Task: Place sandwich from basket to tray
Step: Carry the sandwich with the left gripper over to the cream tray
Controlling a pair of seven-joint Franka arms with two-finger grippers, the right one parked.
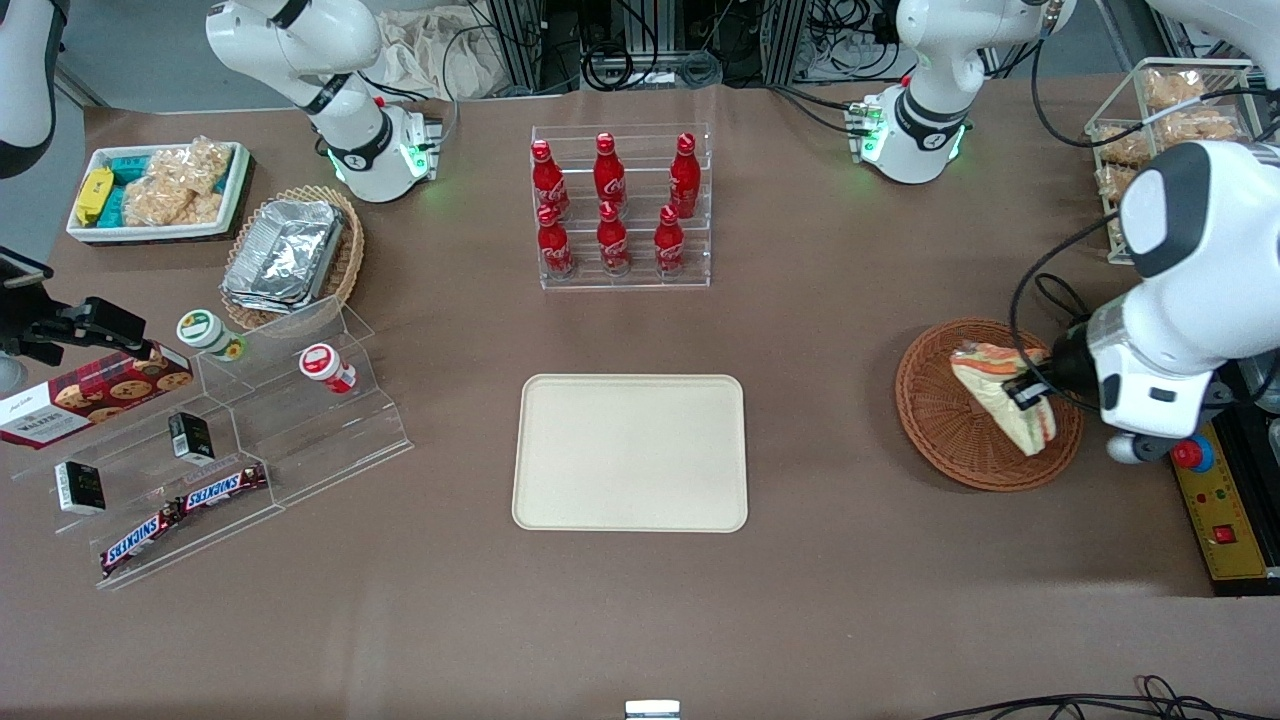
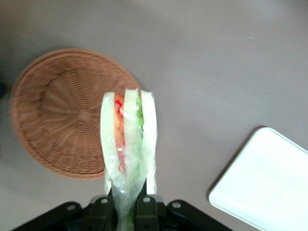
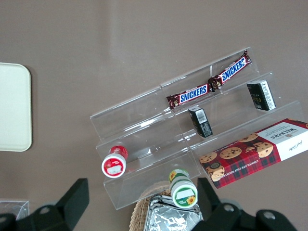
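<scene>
Above the wicker basket (image 1: 985, 405): sandwich (image 2: 129, 139) clamped in gripper (image 2: 126, 202), lifted clear. Remaining: carry to cream tray (image 1: 630, 452), unoccupied; release.

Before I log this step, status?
Gripper shut on wrapped triangular sandwich, lifted above round reddish-brown wicker basket. Cream rectangular tray bare. Nothing between them.

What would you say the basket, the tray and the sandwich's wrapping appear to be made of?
The basket looks like reddish-brown woven wicker, with visible strands. The tray seems to be matte cream plastic or moulded fibre, smooth with a low rim. The sandwich, held in the left pincer, wears clear glossy film, probably plastic, since the filling shows through.
</scene>
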